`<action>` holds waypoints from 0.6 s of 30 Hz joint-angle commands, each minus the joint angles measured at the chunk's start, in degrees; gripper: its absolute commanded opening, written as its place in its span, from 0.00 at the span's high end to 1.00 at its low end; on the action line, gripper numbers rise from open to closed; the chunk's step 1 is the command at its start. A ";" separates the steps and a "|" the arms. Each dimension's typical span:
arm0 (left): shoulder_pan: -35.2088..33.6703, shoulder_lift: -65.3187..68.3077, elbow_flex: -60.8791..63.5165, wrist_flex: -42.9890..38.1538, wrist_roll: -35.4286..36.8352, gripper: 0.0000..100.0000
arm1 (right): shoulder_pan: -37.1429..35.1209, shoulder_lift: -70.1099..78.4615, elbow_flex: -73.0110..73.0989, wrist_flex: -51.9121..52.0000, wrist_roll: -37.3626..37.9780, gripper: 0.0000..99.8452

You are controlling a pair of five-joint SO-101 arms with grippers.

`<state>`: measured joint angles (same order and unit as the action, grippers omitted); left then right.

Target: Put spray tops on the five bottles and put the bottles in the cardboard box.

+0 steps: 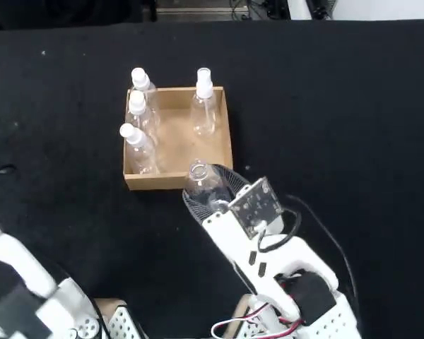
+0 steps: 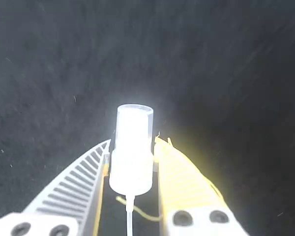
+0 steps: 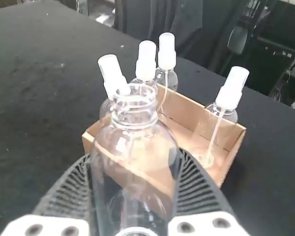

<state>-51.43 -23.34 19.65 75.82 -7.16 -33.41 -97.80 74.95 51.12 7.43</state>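
High view shows the open bottle [image 1: 201,185] upright just beside the near right corner of the box [image 1: 177,181], its bare neck standing in front of the box's near wall. The right end effector [image 1: 206,194] comes at it from the near side, its ribbed fingers spread only as wide as the bottle's body and pressed against it on both sides. In the right wrist view the same bottle [image 3: 133,162] stands between those fingers [image 3: 69,189], gripped around its body, with the box [image 3: 233,147] behind it; whether its base touches the bench [image 1: 339,106] cannot be told. Four capped bottles [image 1: 140,120] stand in the box, three along its left side and one at the far right corner. In the left wrist view the left end effector [image 2: 132,147] is closed nearly all the way on a spray top [image 2: 133,123], clamping its lower collar from both sides, the cap pointing out past the fingertips and the thin tube [image 2: 129,219] running back between the fingers, over the bench.
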 commanded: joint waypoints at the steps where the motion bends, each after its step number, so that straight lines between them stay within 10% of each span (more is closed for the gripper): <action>1: 4.97 -13.19 -4.00 0.44 3.43 0.97 | -1.14 -7.43 4.35 -2.46 -0.35 0.99; 18: 55.69 -43.87 -8.66 -17.41 5.71 0.97 | -2.20 -13.41 10.59 -1.76 -5.10 0.99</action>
<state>-2.20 -68.18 13.23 62.73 -2.86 -34.99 -103.08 85.85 50.51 5.58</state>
